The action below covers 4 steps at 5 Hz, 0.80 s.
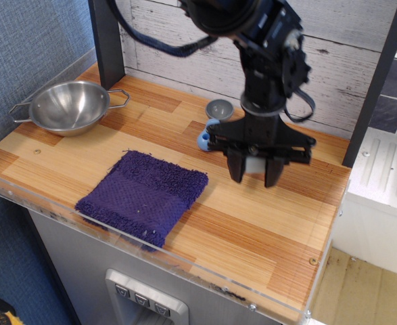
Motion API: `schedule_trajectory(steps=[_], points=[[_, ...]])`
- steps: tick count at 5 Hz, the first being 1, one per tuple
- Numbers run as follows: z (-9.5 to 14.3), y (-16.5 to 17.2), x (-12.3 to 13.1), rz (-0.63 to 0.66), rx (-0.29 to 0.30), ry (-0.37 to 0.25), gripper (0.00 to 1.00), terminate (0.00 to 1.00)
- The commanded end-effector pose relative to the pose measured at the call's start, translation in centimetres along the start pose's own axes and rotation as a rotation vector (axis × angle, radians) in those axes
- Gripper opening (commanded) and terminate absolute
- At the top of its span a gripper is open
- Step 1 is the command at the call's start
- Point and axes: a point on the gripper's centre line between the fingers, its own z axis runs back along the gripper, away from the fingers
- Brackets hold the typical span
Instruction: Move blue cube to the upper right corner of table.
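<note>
My black gripper (253, 169) hangs above the right middle of the wooden table (252, 230), fingers pointing down. It is shut on the blue cube (253, 164), a small pale grey-blue block that shows only as a sliver between the two fingers. The cube is held clear of the table surface. The arm rises from the gripper toward the top of the view and hides part of the back wall.
A dark blue towel (144, 195) lies at the front left centre. A blue-handled grey scoop (214, 116) lies just left behind the gripper, partly hidden. A steel bowl (68, 105) sits at the back left. A clear acrylic rim (184, 267) lines the front edge.
</note>
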Motion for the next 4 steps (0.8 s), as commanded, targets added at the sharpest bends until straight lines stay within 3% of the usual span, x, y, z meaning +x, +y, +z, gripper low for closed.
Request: schedule_trajectory(steps=[1,2,4], points=[[0.8,-2.2,4.8,-0.092,-0.053,-0.063,0.00,0.00],[0.0,-4.4,6.1,-0.145,-0.068,-0.052,0.00,0.00],[-1.4,-5.3,7.0,-0.200,-0.061,-0.046,0.00,0.00]])
